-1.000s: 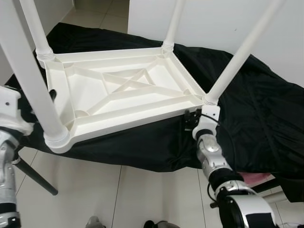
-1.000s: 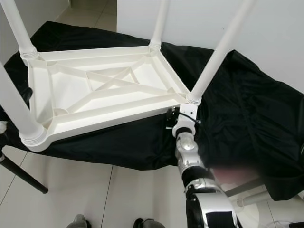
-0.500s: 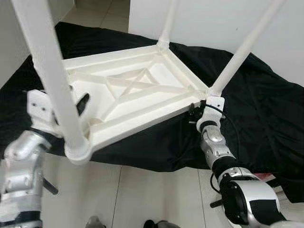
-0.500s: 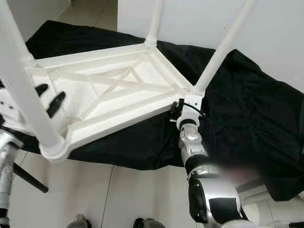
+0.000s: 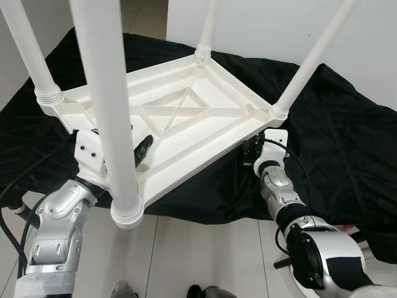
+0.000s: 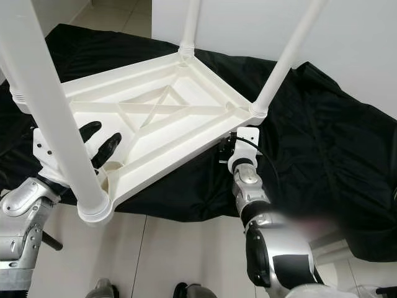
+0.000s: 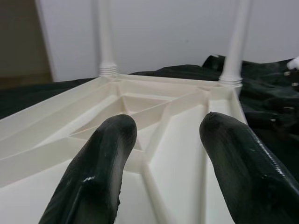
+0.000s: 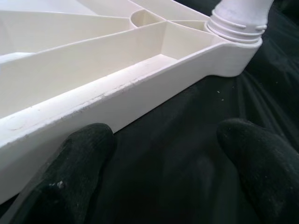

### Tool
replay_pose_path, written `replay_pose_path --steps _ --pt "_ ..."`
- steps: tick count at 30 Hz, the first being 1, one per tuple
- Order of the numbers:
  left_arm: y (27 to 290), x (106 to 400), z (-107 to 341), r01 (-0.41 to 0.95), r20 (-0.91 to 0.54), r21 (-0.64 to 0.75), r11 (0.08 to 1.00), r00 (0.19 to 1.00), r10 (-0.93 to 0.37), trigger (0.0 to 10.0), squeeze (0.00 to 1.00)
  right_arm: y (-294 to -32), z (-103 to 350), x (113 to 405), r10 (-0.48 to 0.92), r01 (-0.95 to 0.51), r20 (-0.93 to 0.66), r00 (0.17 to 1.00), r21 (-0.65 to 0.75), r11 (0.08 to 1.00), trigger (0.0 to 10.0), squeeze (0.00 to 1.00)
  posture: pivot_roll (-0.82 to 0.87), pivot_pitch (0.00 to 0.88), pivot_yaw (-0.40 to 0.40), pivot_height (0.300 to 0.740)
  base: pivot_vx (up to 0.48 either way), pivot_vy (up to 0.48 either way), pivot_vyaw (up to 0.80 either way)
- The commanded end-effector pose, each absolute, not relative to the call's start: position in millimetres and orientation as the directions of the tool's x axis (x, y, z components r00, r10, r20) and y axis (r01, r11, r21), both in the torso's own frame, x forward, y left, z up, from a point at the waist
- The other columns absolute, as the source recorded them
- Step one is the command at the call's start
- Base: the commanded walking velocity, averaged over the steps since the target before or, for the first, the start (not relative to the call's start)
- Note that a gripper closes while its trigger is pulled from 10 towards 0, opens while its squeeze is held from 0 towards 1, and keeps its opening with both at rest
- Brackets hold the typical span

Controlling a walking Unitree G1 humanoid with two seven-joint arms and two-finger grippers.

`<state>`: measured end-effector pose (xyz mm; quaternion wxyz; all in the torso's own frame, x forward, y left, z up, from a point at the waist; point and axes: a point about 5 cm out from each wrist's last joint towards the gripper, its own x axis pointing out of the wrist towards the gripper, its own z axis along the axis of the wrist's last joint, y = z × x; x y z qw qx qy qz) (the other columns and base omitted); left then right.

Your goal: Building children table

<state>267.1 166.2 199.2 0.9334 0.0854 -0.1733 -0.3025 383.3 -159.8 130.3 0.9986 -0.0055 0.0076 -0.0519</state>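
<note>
1. The white children's table (image 5: 186, 118) lies upside down on a black cloth (image 5: 335, 136), legs up.
2. The left pincer (image 6: 99, 141) hovers open over its ribbed underside (fingers spread).
3. The right pincer (image 8: 159, 177) sits open beside the table's rim, above the cloth.

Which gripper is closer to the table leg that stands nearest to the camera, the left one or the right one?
Left. The left gripper is open beside that leg, over the upturned table. The right gripper is open at the next corner, against the black cloth.
</note>
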Motion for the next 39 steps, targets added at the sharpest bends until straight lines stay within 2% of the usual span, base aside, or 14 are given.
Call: replay_pose_path --steps 1,13,19,23,25,27,29,33,39 --pt "153.5 261.9 195.1 0.589 0.245 0.254 0.767 0.728 -0.640 10.0 0.00 -167.9 129.6 383.9 -0.116 0.115 -0.032 0.993 -0.037 0.993 10.0 0.00 0.15 0.185 -0.162 0.740 0.000 0.000 0.00" --pt "127.6 258.3 199.5 0.664 0.221 0.252 0.704 0.669 -0.710 10.0 0.00 -155.4 149.1 393.5 -0.059 0.059 0.018 0.998 -0.053 0.997 10.0 0.00 0.15 0.160 -0.145 0.740 0.000 0.000 0.00" --pt "121.6 269.0 202.0 0.621 0.236 0.235 0.748 0.710 -0.664 10.0 0.00 -162.5 150.2 392.1 -0.108 0.110 0.044 0.993 -0.032 0.993 10.0 0.00 0.14 0.153 -0.137 0.740 0.000 0.000 0.00" --pt "132.4 272.6 202.0 0.592 0.226 0.242 0.769 0.736 -0.637 10.0 0.00 -169.4 144.9 387.5 -0.123 0.124 0.060 0.991 -0.020 0.992 10.0 0.00 0.14 0.152 -0.132 0.740 0.000 0.000 0.00" --pt "150.2 277.6 200.3 0.562 0.200 0.262 0.784 0.763 -0.614 10.0 0.00 -179.2 136.5 379.4 -0.135 0.137 0.082 0.987 -0.011 0.991 10.0 0.00 0.12 0.152 -0.121 0.740 0.000 0.000 0.00" --pt "156.4 279.2 199.5 0.555 0.189 0.271 0.787 0.770 -0.609 10.0 0.00 -182.6 133.4 376.4 -0.139 0.140 0.089 0.986 -0.009 0.990 10.0 0.00 0.12 0.152 -0.121 0.740 0.000 0.000 0.00" --pt "173.5 287.2 195.2 0.542 0.138 0.284 0.791 0.793 -0.593 10.0 0.00 -192.4 125.4 366.9 -0.153 0.155 0.106 0.982 -0.007 0.988 10.0 0.00 0.10 0.151 -0.105 0.740 0.000 0.000 0.00" --pt "189.2 298.5 190.6 0.514 0.068 0.295 0.806 0.830 -0.554 10.0 0.00 -197.0 118.3 356.2 -0.166 0.167 0.130 0.977 0.008 0.986 10.0 0.00 0.08 0.151 -0.083 0.740 0.000 0.000 0.00" --pt "185.9 300.1 195.0 0.521 0.080 0.261 0.813 0.827 -0.556 10.0 0.00 -194.7 113.9 354.0 -0.173 0.171 0.122 0.977 0.024 0.985 10.0 0.00 0.06 0.153 -0.072 0.740 0.000 0.000 0.00"
